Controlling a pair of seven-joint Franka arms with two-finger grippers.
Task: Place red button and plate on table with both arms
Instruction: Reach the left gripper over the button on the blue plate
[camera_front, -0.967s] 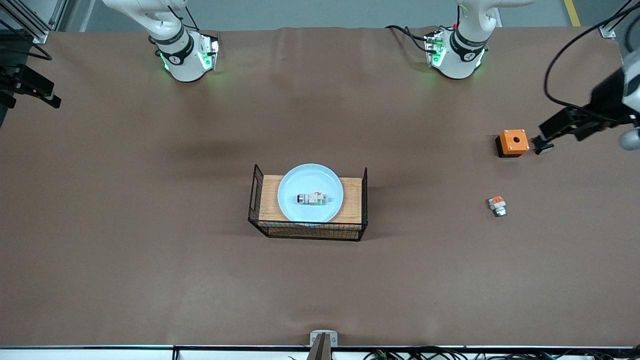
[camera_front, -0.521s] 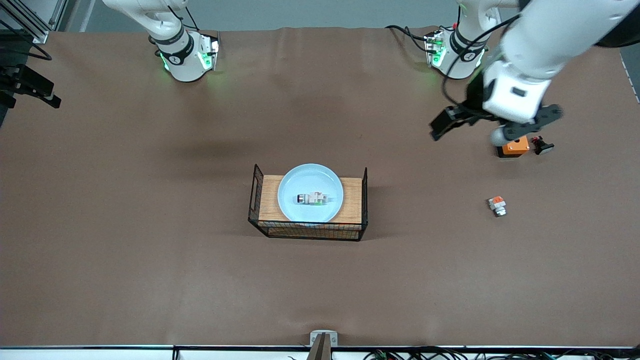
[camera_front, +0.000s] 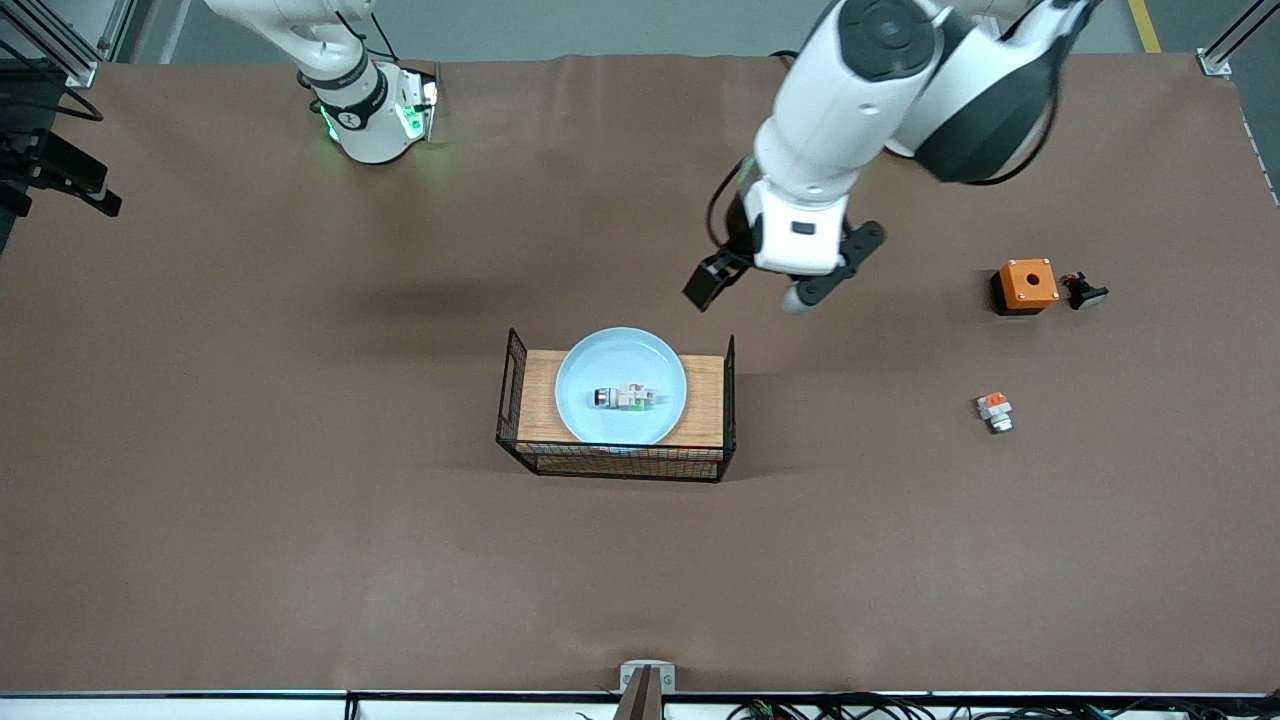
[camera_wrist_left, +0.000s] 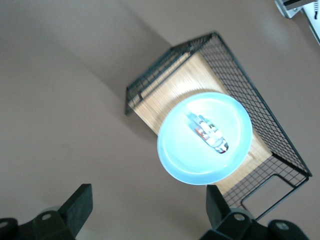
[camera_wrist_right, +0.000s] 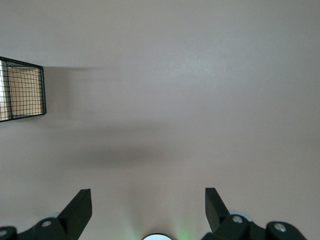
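Observation:
The pale blue plate (camera_front: 620, 352) sits on the wood-topped black wire rack (camera_front: 705, 390) in the middle of the brown table (camera_front: 300, 500). The red button (camera_front: 625, 398) lies on its side in the plate. My left gripper (camera_front: 775, 285) is open and empty, up over the table beside the rack, toward the left arm's base. In the left wrist view the gripper (camera_wrist_left: 147, 210) is short of the plate (camera_wrist_left: 175, 165), with the button (camera_wrist_left: 210, 134) and rack (camera_wrist_left: 150, 85) in sight. My right gripper (camera_wrist_right: 147, 207) is open and empty over bare table and waits; it is at the left edge of the front view.
An orange-topped box (camera_front: 1025, 285), a black-bodied button (camera_front: 1085, 292) and a small white block with an orange top (camera_front: 994, 410) lie toward the left arm's end of the table. A corner of the rack (camera_wrist_right: 20, 90) shows in the right wrist view.
My left arm has swung from over the orange box at its end of the table to beside the rack in the middle. The plate, button and right arm have not moved.

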